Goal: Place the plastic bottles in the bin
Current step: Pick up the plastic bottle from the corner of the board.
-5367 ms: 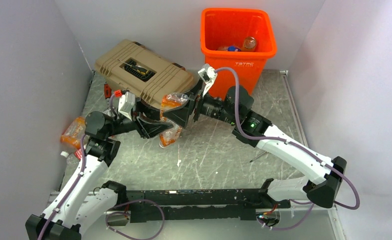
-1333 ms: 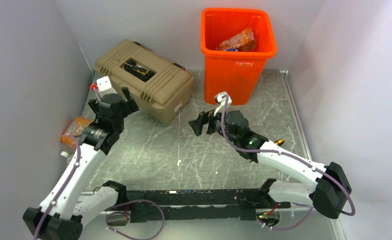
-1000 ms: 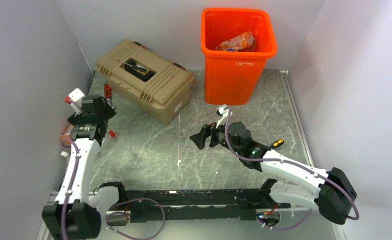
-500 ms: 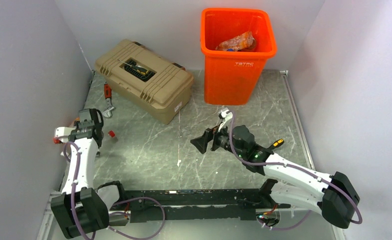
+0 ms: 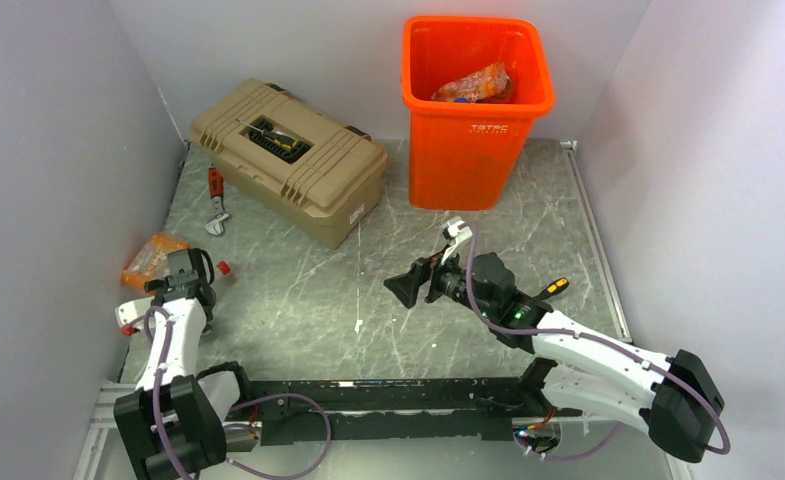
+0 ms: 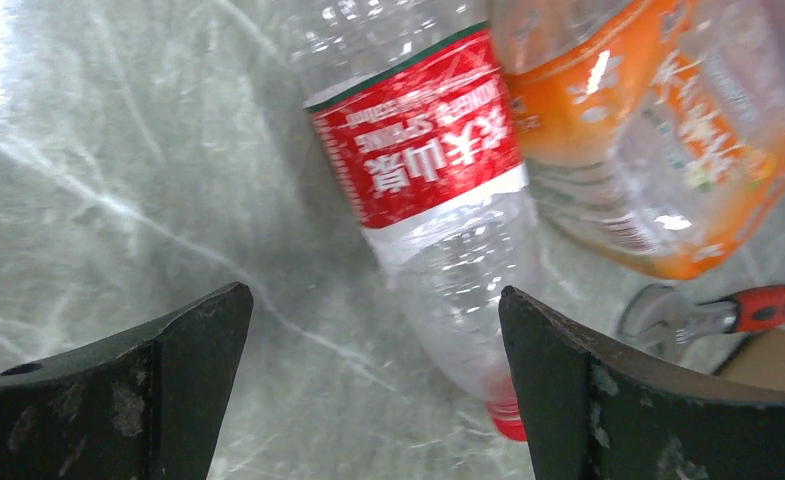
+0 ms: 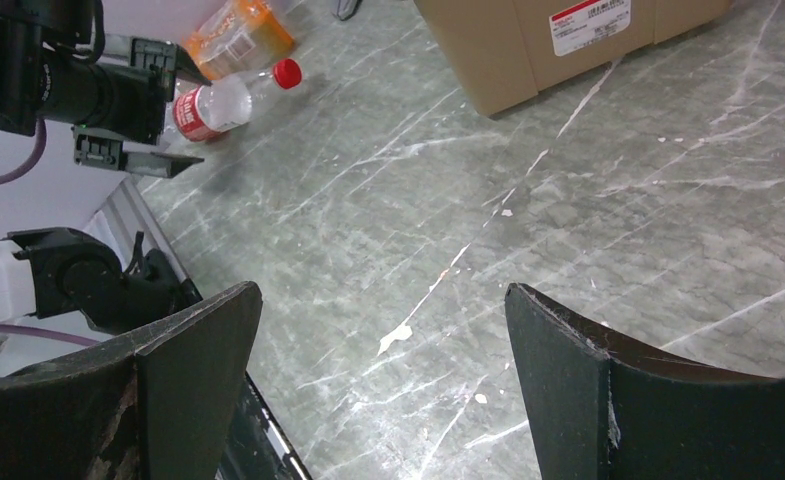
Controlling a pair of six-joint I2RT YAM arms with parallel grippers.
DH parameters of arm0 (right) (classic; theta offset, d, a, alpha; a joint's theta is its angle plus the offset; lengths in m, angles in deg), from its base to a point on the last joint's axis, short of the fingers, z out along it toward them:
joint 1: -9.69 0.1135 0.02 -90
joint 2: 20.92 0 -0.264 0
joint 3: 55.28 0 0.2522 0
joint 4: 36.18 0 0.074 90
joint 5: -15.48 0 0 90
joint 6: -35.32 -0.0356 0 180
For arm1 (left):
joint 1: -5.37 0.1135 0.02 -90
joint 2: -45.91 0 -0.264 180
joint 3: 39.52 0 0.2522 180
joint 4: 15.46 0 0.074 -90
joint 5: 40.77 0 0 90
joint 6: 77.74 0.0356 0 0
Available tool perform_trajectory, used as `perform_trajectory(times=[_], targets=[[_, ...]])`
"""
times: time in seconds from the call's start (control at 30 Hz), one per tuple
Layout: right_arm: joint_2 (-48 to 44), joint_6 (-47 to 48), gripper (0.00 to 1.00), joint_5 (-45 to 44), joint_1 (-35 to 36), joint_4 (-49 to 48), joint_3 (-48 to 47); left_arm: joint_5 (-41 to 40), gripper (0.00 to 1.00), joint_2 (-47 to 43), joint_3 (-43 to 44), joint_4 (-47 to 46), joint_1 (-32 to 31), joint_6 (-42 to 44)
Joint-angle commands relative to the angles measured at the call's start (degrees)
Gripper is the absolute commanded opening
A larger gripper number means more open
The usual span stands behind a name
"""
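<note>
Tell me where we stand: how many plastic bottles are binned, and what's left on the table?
Done: at least one crumpled orange-labelled bottle lies inside the tall orange plastic bin. In hand: nothing; the left gripper hovers open over the clear red-labelled, red-capped bottle, and the right gripper is open and empty. Left: that bottle and the orange-labelled plastic bottle beside it.

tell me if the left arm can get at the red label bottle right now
Probably yes. The left hand hangs open right over the red-label bottle, which lies uncovered on the table between its fingers. The orange bottle lying close alongside may crowd one of them.
</note>
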Motion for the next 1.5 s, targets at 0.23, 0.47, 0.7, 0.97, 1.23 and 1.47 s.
perform_trajectory(times=[0.23,0.47,0.7,0.97,1.23,1.47], targets=[[-1.50,1.02,0.96,-1.51,0.27,-0.72,-0.15,1.39,0.99,6.89,2.14,-10.46,5.31,-2.66],[-2.07,1.14,0.96,-1.88,0.31,-0.24,0.04,3.48,0.98,11.26,3.32,-13.56,8.30,-0.73],[-2.16,1.71,0.96,-2.36,0.35,-0.15,-0.57,4.33,0.92,17.06,5.61,-12.95,8.52,0.55],[-3.49,1.76,0.96,-3.03,0.34,-0.02,0.78,5.75,0.78,20.79,5.76,-12.76,8.54,1.19],[-3.52,1.85,0.96,-3.07,0.32,-0.89,0.87,8.68,0.59,14.80,3.87,-10.56,7.59,4.02],[-2.21,1.21,0.96,-2.12,0.31,-1.76,0.51,8.73,0.39,2.69,2.34,-9.50,3.13,12.41]])
